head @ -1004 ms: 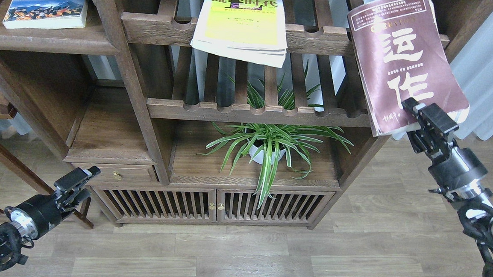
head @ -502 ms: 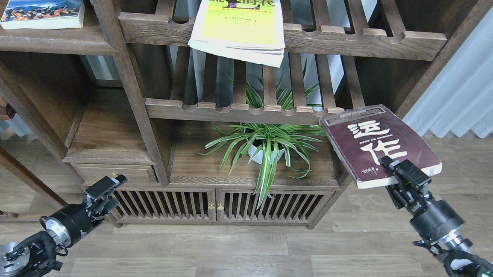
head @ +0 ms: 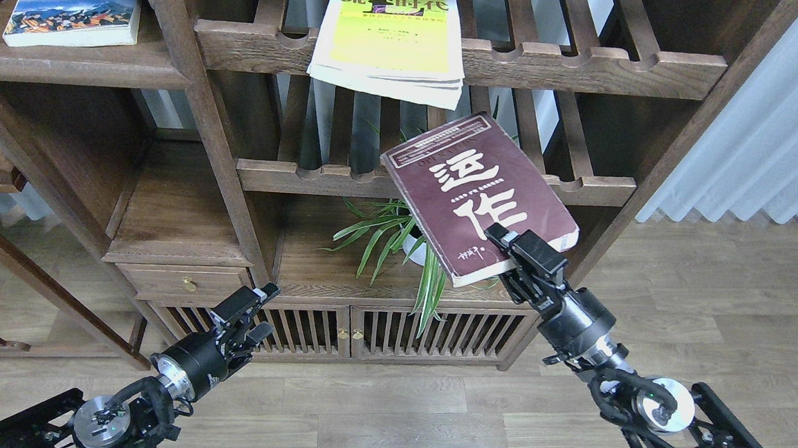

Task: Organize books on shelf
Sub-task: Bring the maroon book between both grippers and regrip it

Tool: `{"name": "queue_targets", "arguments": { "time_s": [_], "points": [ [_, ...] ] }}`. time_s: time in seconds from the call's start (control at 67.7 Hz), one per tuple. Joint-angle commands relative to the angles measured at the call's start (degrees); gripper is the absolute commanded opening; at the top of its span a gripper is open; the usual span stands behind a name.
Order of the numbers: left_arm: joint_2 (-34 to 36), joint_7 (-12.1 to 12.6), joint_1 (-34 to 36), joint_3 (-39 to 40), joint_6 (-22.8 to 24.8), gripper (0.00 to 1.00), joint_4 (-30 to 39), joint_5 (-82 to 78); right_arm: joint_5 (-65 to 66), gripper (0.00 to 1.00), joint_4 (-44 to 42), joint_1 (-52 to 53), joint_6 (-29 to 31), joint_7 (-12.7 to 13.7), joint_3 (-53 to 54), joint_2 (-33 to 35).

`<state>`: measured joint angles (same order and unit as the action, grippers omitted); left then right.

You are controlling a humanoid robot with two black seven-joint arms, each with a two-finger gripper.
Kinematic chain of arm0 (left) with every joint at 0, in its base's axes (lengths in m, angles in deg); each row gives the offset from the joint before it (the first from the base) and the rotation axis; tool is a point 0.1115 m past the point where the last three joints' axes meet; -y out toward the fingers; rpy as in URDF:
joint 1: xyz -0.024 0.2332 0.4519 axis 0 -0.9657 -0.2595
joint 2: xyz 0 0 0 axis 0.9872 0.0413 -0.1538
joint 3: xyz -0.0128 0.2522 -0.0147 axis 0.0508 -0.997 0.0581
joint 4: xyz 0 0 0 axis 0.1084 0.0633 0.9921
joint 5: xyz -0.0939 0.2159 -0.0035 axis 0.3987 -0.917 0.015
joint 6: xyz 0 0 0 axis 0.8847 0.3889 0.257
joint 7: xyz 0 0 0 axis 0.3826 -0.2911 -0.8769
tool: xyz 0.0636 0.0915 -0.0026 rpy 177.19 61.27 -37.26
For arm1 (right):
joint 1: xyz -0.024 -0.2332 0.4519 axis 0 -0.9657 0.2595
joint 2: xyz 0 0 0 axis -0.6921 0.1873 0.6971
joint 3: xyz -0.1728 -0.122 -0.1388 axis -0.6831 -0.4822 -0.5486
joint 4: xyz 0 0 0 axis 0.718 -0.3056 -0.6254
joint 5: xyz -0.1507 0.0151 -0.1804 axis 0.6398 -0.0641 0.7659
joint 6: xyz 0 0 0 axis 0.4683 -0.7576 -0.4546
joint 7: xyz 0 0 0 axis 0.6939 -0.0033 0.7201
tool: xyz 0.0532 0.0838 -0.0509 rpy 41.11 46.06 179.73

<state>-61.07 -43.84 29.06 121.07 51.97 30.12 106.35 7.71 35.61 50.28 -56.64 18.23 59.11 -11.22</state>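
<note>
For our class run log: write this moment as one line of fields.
right gripper: shut on maroon book, held in air before slatted rack | left gripper: low, holding nothing | yellow-green book: top rack | "300" book: shelf

The thick maroon book [head: 478,194] is tilting in mid-air before the slatted racks; the yellow-green book [head: 391,36] is overhanging one — the "300" book [head: 73,3] is lying on the solid shelf [head: 76,69].

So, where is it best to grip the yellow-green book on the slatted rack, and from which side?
Probably by the near edge of the yellow-green book, coming from the front: that edge overhangs the slatted rack's front rail, leaving room for a finger underneath.
</note>
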Motion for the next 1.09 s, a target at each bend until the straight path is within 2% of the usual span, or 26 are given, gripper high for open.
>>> {"name": "queue_targets", "arguments": {
  "time_s": [0.0,0.177,0.517,1.078],
  "points": [
    [-0.49,0.03,-0.03,0.13,0.0,0.98,3.3,-0.08,1.35,0.03,-0.82,0.15,-0.01,-0.07,-0.65,-3.42],
    [-0.49,0.47,-0.12,-0.22,0.0,0.98,8.57,-0.61,1.52,0.03,-2.58,-0.29,-0.01,-0.07,-1.53,-5.18],
    [-0.4,0.65,-0.03,-0.05,0.0,0.98,13.41,-2.81,1.53,0.03,-4.95,-1.35,-0.01,-0.16,-4.43,-6.94],
    [1.71,0.91,-2.84,0.21,0.0,0.97,15.26,-3.42,1.44,0.03,-9.17,-0.91,-0.01,-0.25,-4.17,-7.47]
  ]
}}
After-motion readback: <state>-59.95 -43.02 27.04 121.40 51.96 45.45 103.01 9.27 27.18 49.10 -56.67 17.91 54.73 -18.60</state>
